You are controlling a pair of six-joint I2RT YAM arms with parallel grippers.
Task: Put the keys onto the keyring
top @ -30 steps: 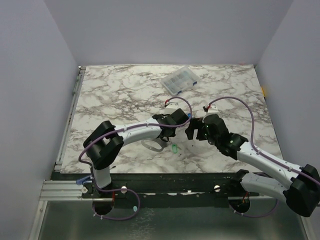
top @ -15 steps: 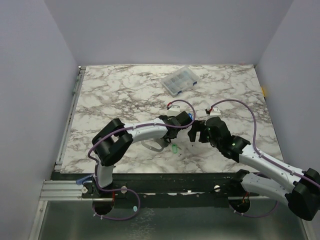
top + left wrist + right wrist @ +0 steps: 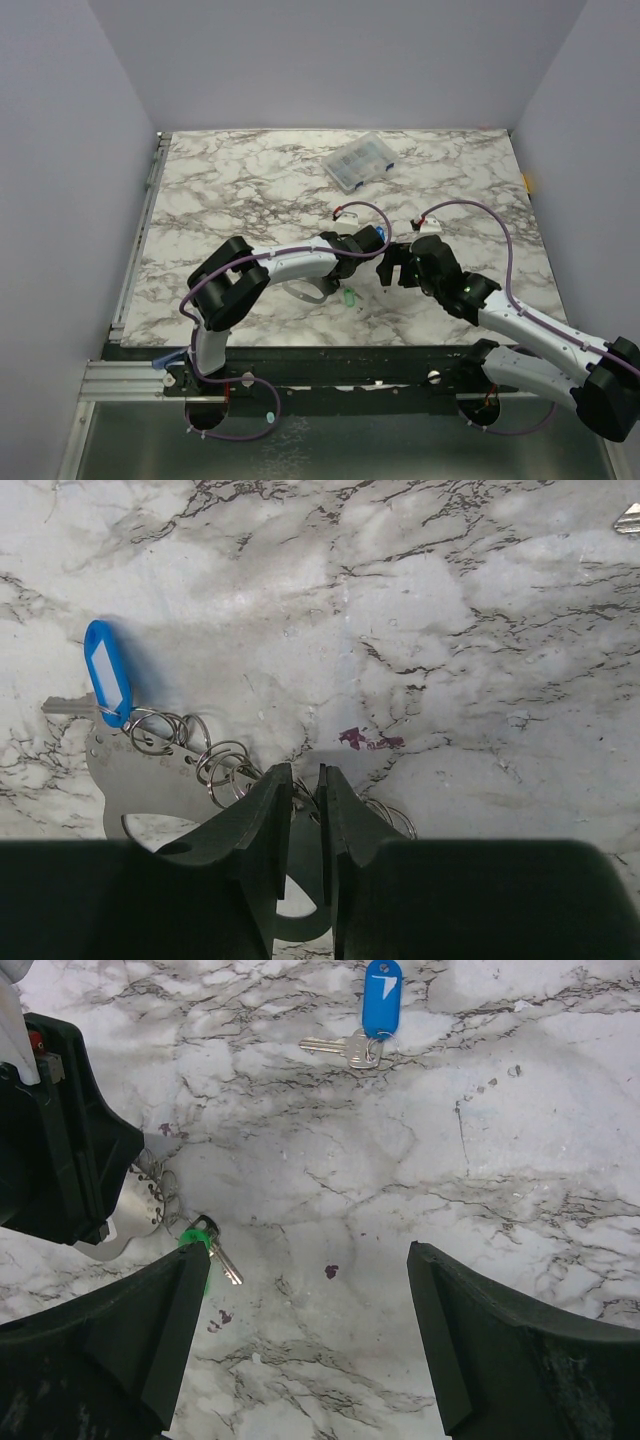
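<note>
- Marble-patterned desk, enclosed by plain pale walls.
- Clear compartment box: far centre of the desk, well apart from both arms; contents too small to identify.
- Right end effector: released, fingers spread wide, nothing between them.
- Left end effector: fingers nearly together over the chain; whether they grip it cannot be told.
- Keyring: flat on the desk, under the chain.
- Blue key: touching the chain's end.
- Green key: just beside the chain.
- Other blue key: alone, apart.
</note>
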